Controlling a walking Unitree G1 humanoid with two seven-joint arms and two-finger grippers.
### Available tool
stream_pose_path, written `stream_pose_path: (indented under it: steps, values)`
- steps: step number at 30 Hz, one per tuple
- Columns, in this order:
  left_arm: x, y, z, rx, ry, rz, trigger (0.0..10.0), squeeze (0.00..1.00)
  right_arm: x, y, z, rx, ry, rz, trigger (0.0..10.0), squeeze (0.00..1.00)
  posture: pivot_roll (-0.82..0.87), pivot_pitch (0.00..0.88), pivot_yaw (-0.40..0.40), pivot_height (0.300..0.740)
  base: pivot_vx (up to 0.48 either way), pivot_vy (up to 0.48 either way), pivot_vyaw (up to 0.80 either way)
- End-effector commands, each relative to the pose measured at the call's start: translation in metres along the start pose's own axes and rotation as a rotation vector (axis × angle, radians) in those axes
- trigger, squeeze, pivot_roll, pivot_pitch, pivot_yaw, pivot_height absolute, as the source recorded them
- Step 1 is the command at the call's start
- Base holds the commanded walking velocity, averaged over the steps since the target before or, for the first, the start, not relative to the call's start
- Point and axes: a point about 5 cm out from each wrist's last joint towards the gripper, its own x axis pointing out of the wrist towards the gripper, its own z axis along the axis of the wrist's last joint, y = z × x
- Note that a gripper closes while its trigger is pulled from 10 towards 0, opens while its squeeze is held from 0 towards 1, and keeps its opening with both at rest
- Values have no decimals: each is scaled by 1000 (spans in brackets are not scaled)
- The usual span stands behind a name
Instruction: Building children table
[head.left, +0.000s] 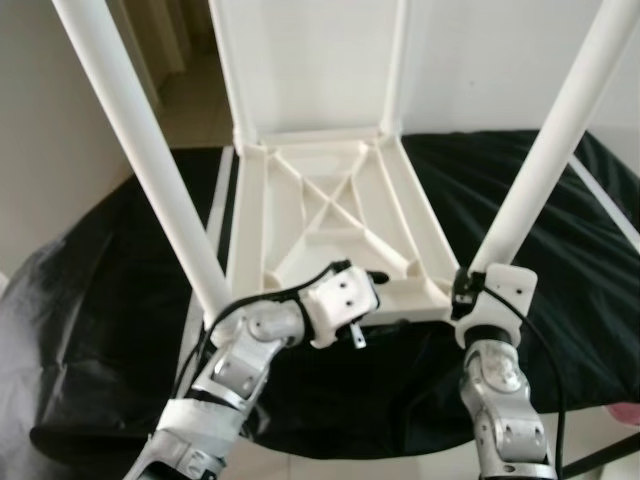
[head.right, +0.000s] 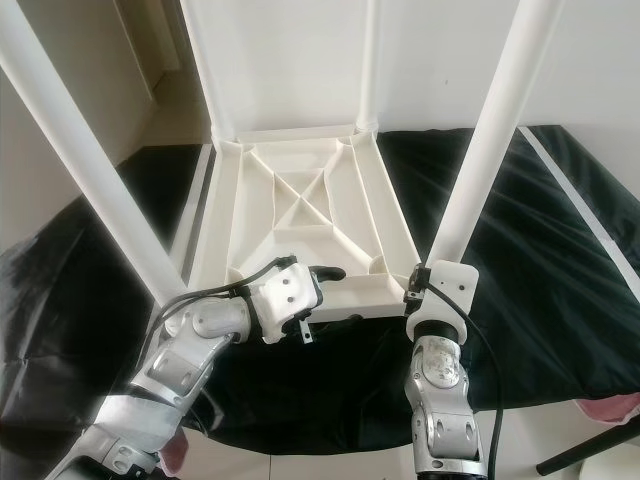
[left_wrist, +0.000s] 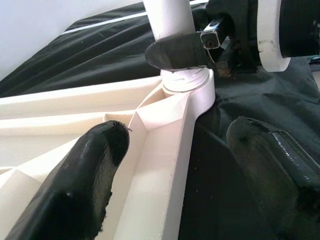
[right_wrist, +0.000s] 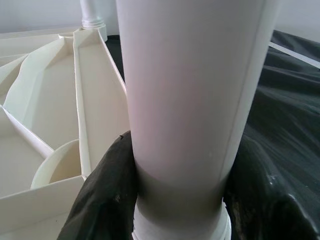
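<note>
My right pincer was clamped on the near-right leg just above its corner socket, on the upturned table frame lying on a black cloth. My left pincer stood open astride the frame's near rim, holding nothing. To seat that leg well, I judged I should keep it plumb over the socket, steady the rim with my left, and turn without forcing the threads.

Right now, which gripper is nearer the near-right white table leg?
Right. The right gripper is shut on the near-right white table leg just above its corner socket. The left gripper is open, straddling the upturned white plastic tabletop's near rim beside that socket.
</note>
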Motion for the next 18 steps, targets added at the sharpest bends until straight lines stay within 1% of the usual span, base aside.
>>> stream_pose_path:
  steps: [1, 5, 6, 11, 13, 18]
  values:
    - [-1, 2, -2, 3, 6, 15, 10000, 0, -5, 2, -19, 1, 106, 9, 10000, 0, -136, 22, 63, 740, 0, 0, 0]
    - [0, 1, -4, 0, 8, 12, 10000, 0, -4, -1, -20, -12, 115, -8, 10000, 0, -136, 21, 58, 740, 0, 0, 0]
    - [1, 0, -4, -1, 7, 12, 10000, 0, -4, -2, -19, -15, 110, -4, 10000, 1000, -135, 19, 52, 740, 0, 0, 0]
    - [1, -1, -5, -5, 4, 15, 10000, 0, -4, -5, -15, -15, 72, 9, 10000, 1000, -133, 17, 46, 740, 0, 0, 0]
    - [1, -3, -7, -9, 5, 17, 10000, 0, -2, -6, -9, -22, 29, 53, 10000, 1000, -136, 12, 41, 740, 0, 0, 0]
    - [1, -5, -8, -11, 6, 17, 10000, 0, -2, -12, -2, -21, -18, 89, 10000, 1000, -134, 6, 33, 740, 0, 0, 0]
